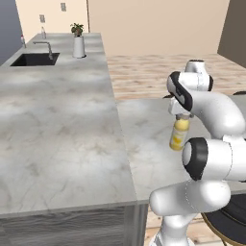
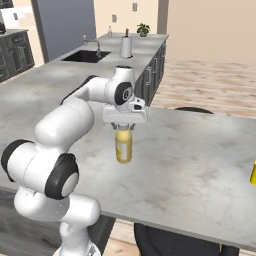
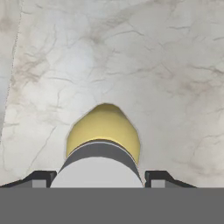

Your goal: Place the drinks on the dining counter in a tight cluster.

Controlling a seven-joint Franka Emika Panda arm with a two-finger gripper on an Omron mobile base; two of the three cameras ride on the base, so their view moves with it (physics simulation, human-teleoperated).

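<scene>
the dining counter is showing a smooth, light-grey marbled stone look with a soft sheen. the yellow bottle is looking like glossy plastic, its pale cap matt. the floor is reading as pale wood planks. the faucet is possibly looking like brushed metal.

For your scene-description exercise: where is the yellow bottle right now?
The yellow bottle hangs upright in the pincer above the dining counter, near its junction with the sink counter.
</scene>
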